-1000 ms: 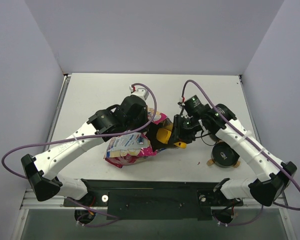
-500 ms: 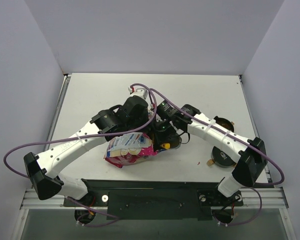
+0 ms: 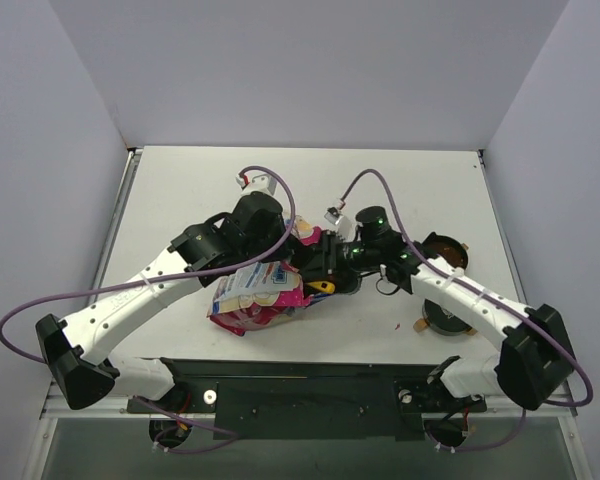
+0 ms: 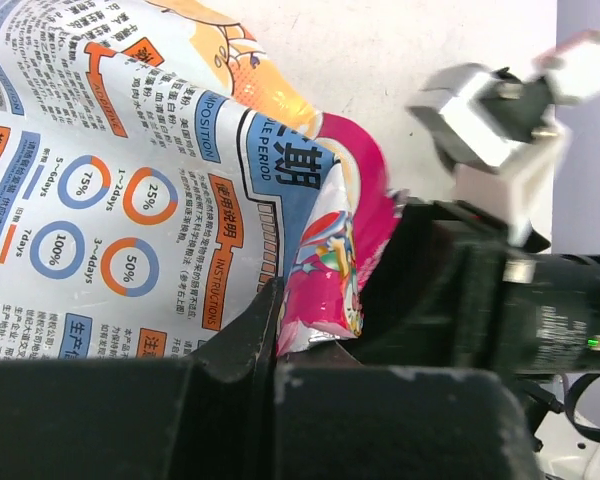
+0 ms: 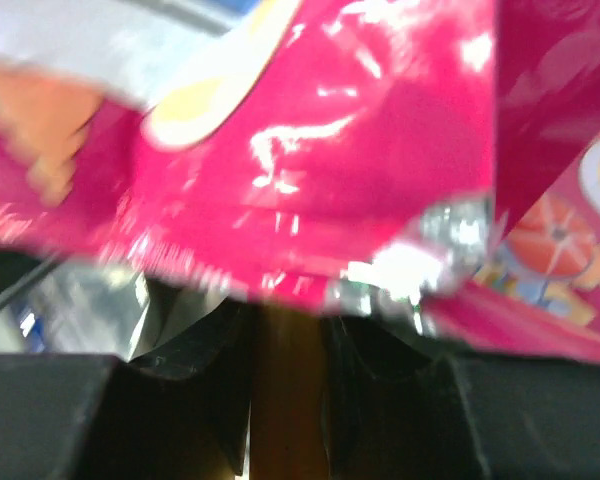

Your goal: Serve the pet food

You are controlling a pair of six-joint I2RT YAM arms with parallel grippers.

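The pink-and-blue printed bag [image 3: 252,297] lies on its side mid-table. My left gripper [image 3: 292,250] is shut on the bag's pink top edge [image 4: 325,290], holding the mouth up. My right gripper [image 3: 326,264] is shut on the handle of a yellow scoop [image 3: 323,287], whose front end is pushed in at the bag's mouth. In the right wrist view the yellow-brown handle [image 5: 285,380] stands between the jaws, and the bag's pink foil [image 5: 310,150] fills the picture above. The pet food is hidden; no kibble shows in any view.
A black bowl [image 3: 448,312] on a tan mat stands at the front right. A second dark bowl [image 3: 443,248] sits behind it, close to the right forearm. The right arm's black wrist [image 4: 520,300] crowds the bag's mouth in the left wrist view.
The right arm shifted a little at the bag and kept the scoop at its mouth. The left arm shifted slightly, still gripping the bag.
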